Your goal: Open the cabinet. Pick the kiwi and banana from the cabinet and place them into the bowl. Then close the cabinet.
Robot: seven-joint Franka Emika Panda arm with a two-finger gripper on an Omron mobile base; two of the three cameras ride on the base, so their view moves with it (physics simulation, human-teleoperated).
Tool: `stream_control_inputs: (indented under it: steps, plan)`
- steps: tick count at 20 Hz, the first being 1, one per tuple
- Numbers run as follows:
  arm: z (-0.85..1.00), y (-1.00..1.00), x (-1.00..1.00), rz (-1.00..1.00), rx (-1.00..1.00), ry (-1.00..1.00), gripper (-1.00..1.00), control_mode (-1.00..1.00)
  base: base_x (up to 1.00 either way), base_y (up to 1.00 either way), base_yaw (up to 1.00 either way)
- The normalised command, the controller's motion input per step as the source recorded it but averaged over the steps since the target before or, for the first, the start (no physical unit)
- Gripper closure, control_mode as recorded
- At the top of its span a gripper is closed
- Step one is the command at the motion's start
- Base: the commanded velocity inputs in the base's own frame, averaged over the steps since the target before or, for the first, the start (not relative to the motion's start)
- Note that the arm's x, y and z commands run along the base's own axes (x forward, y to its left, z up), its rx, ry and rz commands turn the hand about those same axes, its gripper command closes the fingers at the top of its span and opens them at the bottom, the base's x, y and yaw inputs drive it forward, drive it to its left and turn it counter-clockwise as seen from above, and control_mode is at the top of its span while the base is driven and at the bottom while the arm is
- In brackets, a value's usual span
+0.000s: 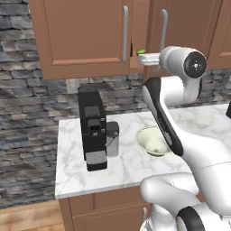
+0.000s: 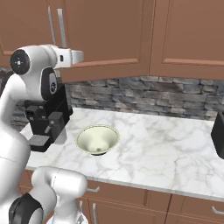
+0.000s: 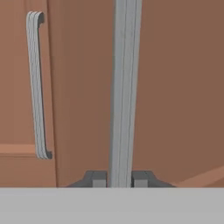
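The cabinet (image 1: 81,40) hangs on the wall above the counter, with two reddish-brown doors. My gripper (image 3: 119,179) is shut on the right door's silver bar handle (image 3: 124,87), one fingertip on each side of the bar. In the left base view the gripper (image 1: 146,58) sits at that handle (image 1: 163,29), and the right door stands slightly ajar. A small green shape (image 1: 140,51) peeks through the gap; I cannot tell whether it is the kiwi. The banana is hidden. The pale cream-green bowl (image 1: 153,140) (image 2: 97,139) sits on the marble counter under the arm, with nothing in it.
A black coffee machine (image 1: 92,128) (image 2: 46,122) stands left of the bowl. The left door's handle (image 3: 37,87) is close beside the held one. A dark object (image 2: 218,135) sits at the counter's right end. Stone wall runs behind the counter (image 2: 166,144).
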Motion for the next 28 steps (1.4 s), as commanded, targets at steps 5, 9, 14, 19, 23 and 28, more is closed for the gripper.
stream_control_inputs:
  steps: [5,9,14,19,23,28]
  plan:
    - [0.0,0.0,-0.56,-0.05,0.0,0.0,1.0,-1.0,0.0,0.0,0.0]
    - [0.0,0.0,-0.59,-0.05,0.0,0.0,1.0,-1.0,0.0,0.0,0.0]
    - [0.0,0.0,-0.62,-0.05,0.0,0.0,1.0,-1.0,0.0,0.0,0.0]
    - [0.0,0.0,-0.54,-0.03,0.0,0.0,1.0,-1.0,0.0,0.0,0.0]
    - [0.0,0.1,-0.14,0.0,0.0,0.06,1.0,-1.0,0.0,0.0,0.0]
    - [0.0,0.32,0.0,-0.02,0.0,0.0,1.0,-1.0,0.0,0.0,0.0]
